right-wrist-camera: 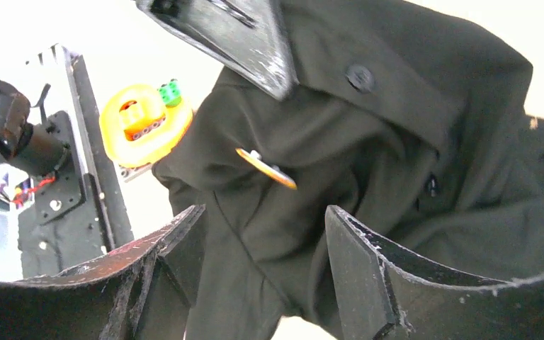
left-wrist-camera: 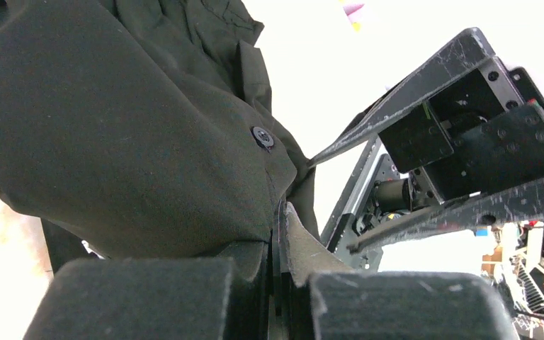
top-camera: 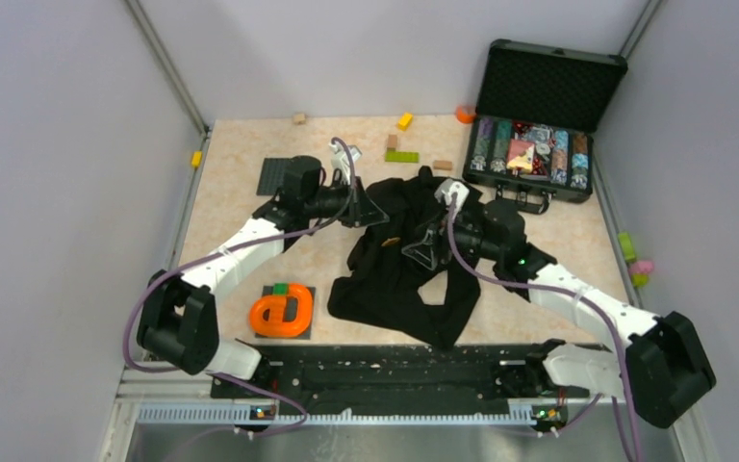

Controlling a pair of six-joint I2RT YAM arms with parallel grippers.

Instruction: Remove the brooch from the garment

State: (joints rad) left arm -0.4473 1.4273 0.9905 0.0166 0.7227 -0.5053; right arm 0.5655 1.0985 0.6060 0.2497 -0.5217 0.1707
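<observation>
A black garment [top-camera: 394, 289] lies crumpled in the middle of the table. The brooch [right-wrist-camera: 265, 168] is a small thin disc seen edge-on, orange-tinted, standing off the cloth near a fold; from above the brooch [top-camera: 392, 242] is only a tiny mark. My left gripper [top-camera: 373, 216] is shut on a fold of the garment [left-wrist-camera: 113, 142] at its upper left edge, the cloth pinched between the pads [left-wrist-camera: 280, 248]. My right gripper [right-wrist-camera: 263, 219] hangs open just over the garment [right-wrist-camera: 397, 106], the brooch a little beyond its fingertips, nothing held.
An orange ring with a green block [top-camera: 282, 311] sits on a dark plate at the front left. An open black case of chips [top-camera: 539, 144] stands at the back right. A dark baseplate [top-camera: 277, 175] and small coloured blocks [top-camera: 401, 156] lie at the back.
</observation>
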